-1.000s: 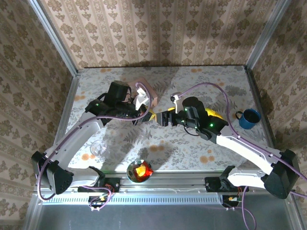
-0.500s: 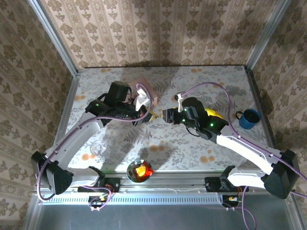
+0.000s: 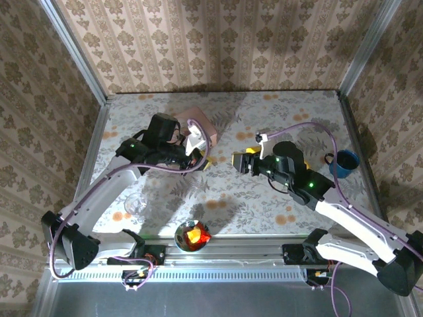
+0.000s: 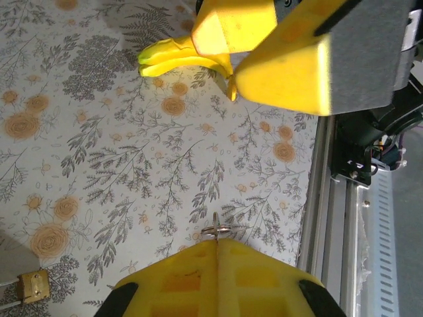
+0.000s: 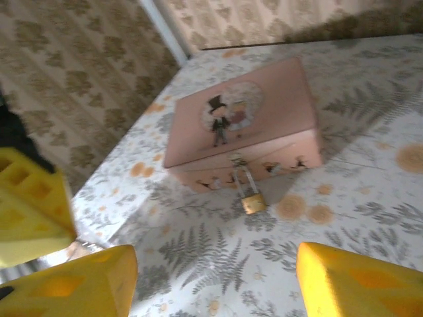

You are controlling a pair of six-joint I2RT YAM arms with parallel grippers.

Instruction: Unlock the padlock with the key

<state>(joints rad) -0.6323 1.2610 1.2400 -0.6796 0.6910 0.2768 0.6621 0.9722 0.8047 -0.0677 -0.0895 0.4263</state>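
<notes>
key [image 4: 216,229] juts from the clamped left pincer [image 4: 218,246].

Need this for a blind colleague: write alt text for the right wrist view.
A pink box with a cartoon couple on its lid sits on the floral table, a small brass padlock hanging at its front latch. The right gripper, its yellow fingers apart at the bottom corners, holds nothing.

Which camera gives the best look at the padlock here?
The right wrist view: the padlock sits in plain sight at the front of the pink box, shackle visible. The left wrist view catches it small at its bottom-left corner. In the top external view it is too small to tell.
</notes>
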